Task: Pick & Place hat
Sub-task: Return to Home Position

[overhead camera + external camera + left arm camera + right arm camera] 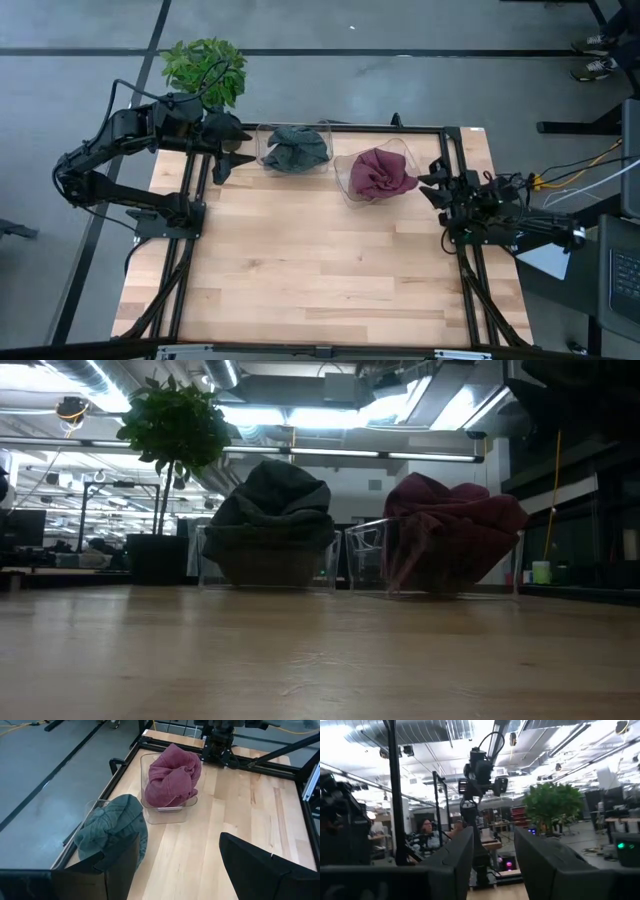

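Your left pincer [179, 842] hangs above the desk [250, 815], its two dark fingers [255, 865] spread wide apart. Close by one finger, a dark cap [112, 827] lies heaped in a clear bin [91, 809] at the desk's edge, bulging over the rim. Just beyond it, a crumpled red cap [172, 775] fills a second clear bin [170, 815]. Farther still, the right pincer [220, 757] stands near the desk's dark frame [280, 770].

No readable text, label, brand, number or sign is showing anywhere, neither on the dark cap [295, 148] nor on the red cap [380, 172].
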You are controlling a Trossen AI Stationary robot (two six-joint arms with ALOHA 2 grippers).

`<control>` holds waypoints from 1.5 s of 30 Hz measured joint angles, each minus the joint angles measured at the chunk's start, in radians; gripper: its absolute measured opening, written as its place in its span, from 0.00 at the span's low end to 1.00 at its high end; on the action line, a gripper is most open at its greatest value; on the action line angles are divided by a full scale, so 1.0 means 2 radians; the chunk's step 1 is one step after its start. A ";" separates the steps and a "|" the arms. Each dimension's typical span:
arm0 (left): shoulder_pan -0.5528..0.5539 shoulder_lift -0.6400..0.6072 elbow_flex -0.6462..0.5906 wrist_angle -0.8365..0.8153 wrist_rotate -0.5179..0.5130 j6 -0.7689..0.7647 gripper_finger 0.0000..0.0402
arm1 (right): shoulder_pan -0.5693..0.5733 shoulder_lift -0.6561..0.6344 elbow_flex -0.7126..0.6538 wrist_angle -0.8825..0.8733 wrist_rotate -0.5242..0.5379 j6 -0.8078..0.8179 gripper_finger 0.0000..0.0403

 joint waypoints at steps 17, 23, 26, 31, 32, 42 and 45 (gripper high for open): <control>0.000 -0.013 -0.026 -0.012 0.032 0.001 0.66 | -0.018 -0.031 0.001 -0.157 -0.036 -0.032 0.35; 0.000 -0.101 -0.184 0.128 0.047 -0.040 0.66 | -0.018 -0.031 0.001 -0.197 -0.036 -0.005 0.35; 0.000 -0.155 -0.285 0.208 0.038 -0.069 0.66 | -0.018 -0.031 0.001 -0.203 -0.036 0.005 0.35; 0.000 -0.240 -0.452 0.388 0.040 -0.093 0.66 | -0.018 -0.031 0.001 -0.208 -0.036 0.036 0.35; 0.000 -0.255 -0.482 0.428 0.041 -0.098 0.67 | -0.018 -0.031 0.001 -0.210 -0.036 0.044 0.35; 0.000 -0.343 -0.679 0.652 0.033 -0.137 0.66 | -0.018 -0.031 0.001 -0.228 -0.036 0.114 0.35; 0.000 -0.360 -0.703 0.677 0.030 -0.140 0.67 | -0.018 -0.031 0.001 -0.228 -0.036 0.123 0.35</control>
